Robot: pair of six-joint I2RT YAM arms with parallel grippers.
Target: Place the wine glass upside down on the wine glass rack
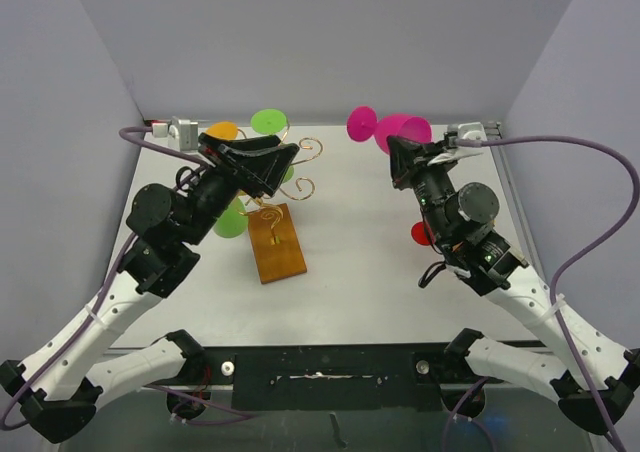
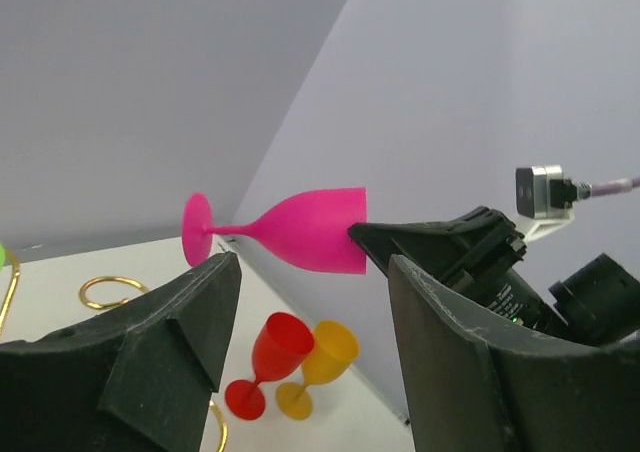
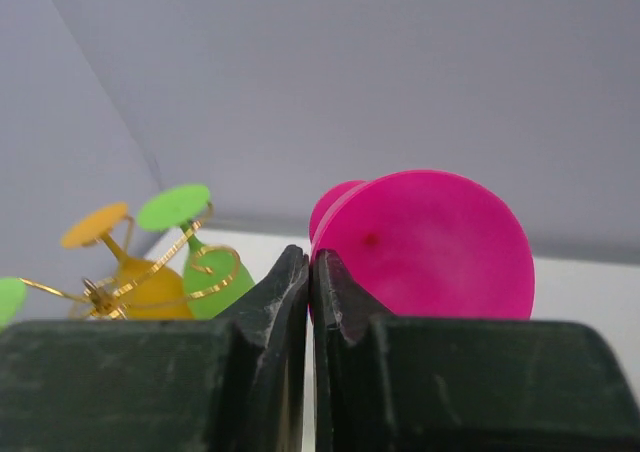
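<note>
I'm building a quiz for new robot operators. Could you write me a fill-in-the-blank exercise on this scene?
1. The right gripper is shut on the rim of the ____ wine glass.
2. The left gripper has its jaws ____ and holds nothing.
3. On the wine glass rack, an orange glass hangs beside ____ ones.
Missing words: pink; open; green.
</note>
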